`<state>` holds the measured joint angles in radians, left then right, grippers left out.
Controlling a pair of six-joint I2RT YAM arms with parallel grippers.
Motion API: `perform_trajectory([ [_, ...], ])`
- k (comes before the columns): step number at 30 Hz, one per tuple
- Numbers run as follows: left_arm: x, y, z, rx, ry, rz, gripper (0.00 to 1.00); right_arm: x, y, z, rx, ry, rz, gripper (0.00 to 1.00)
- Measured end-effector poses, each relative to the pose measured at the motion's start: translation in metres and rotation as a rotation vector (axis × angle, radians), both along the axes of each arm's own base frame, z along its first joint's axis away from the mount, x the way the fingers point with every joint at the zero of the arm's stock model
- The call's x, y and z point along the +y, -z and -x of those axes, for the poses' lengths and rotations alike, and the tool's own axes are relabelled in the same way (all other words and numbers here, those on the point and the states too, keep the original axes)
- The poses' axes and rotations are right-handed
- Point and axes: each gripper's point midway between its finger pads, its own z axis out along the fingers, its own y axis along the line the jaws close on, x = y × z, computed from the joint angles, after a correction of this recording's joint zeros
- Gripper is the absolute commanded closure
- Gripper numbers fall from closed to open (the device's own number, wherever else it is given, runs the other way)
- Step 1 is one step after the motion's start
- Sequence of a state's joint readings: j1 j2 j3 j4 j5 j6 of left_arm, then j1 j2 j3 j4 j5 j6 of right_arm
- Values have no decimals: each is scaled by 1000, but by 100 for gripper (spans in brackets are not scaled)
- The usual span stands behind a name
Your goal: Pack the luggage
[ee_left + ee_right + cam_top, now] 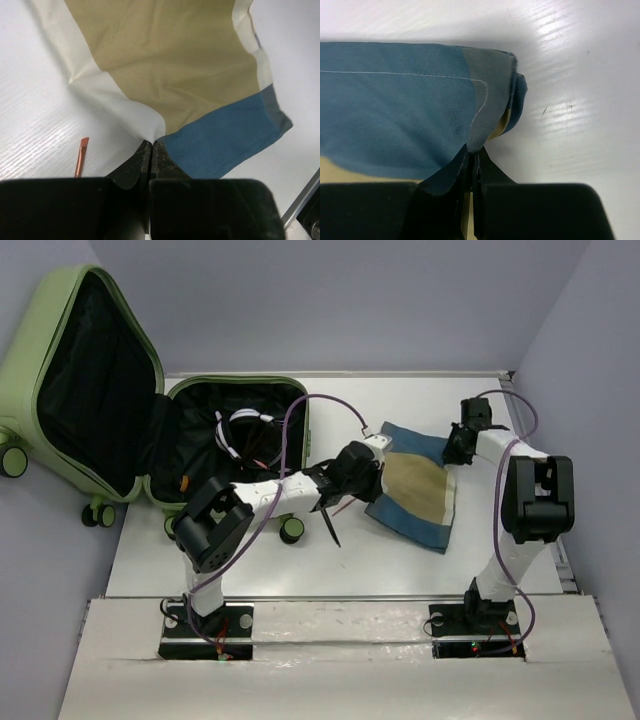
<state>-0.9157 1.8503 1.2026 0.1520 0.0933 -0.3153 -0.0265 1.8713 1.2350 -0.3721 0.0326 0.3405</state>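
Observation:
The luggage (25,360), a pale green hard-shell suitcase with black lining, lies open at the far left, its lid leaning back. A folded cloth (415,490) in blue, tan and white lies on the table to the right of it. My left gripper (372,462) is shut on the cloth's left edge, where the white and blue panels meet (151,142). At the cloth's far right corner my right gripper (455,452) is shut on the grey-blue hem (473,150). The cloth (190,65) spreads out flat ahead of the left jaws, and folded blue layers (395,115) fill the right wrist view.
A black-and-white striped item (243,432) lies inside the suitcase's lower half. A thin copper-coloured strip (82,157) lies on the white table (330,570) beside the left fingers. Grey walls close in the table on three sides.

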Motion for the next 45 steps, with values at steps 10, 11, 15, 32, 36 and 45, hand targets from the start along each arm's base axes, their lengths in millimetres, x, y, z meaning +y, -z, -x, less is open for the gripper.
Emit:
perform_trajectory([
  [10,19,-84,-33,-112,-63,117,94,28,-125,-21,-377,-29,-124,93],
  [11,29,-94,-41,-123,-88,128,94,35,-136,-24,-408,-42,-144,93],
  [15,76,-125,-73,-161,-201,153,94,76,-162,-36,-467,-118,-218,93],
  [32,415,-205,-104,-327,-1093,192,88,358,-217,-110,-609,-543,-593,92],
  [36,454,-160,-95,-227,-1209,129,33,403,-163,-101,-516,-597,-592,64],
  [45,470,-149,-77,-198,-1263,98,1,415,-143,-96,-483,-653,-489,11],
])
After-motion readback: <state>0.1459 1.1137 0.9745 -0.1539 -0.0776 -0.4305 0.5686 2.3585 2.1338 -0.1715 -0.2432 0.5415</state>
